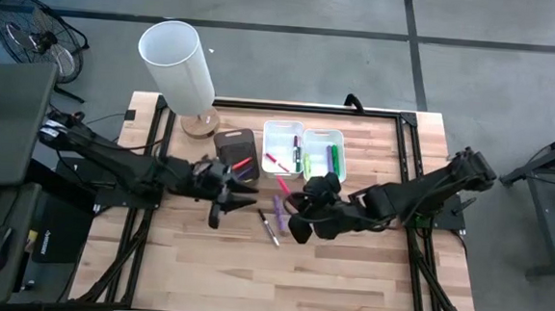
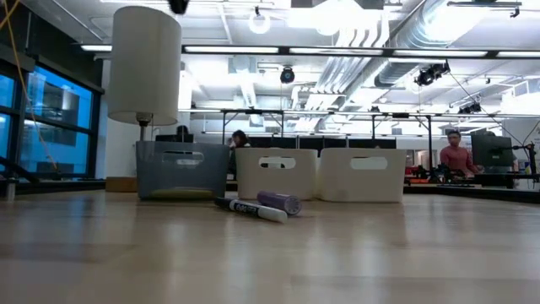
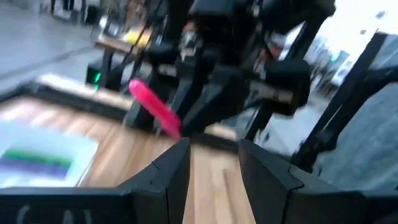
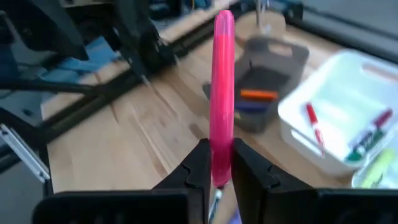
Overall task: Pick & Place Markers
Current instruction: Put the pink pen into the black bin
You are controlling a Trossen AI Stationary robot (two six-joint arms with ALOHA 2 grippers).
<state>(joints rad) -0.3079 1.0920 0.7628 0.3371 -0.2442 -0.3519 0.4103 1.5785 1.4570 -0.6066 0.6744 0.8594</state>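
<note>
Pink marker (image 4: 222, 93) in right pincer (image 4: 216, 163); three bins (image 2: 276, 173).

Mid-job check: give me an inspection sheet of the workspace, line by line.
Surface: wooden table, bare at the front.
Job's things: pink marker held upright in the right tool; two markers loose on the table; others lie in the dark bin and two white bins.
Clutter: lamp at the back edge.
Grippers: right tool shut on the pink marker above table centre; left tool open, empty, near the dark bin.
Cables: some by the left arm's base.
Surroundings: fan on the floor; people at desks beyond.
</note>
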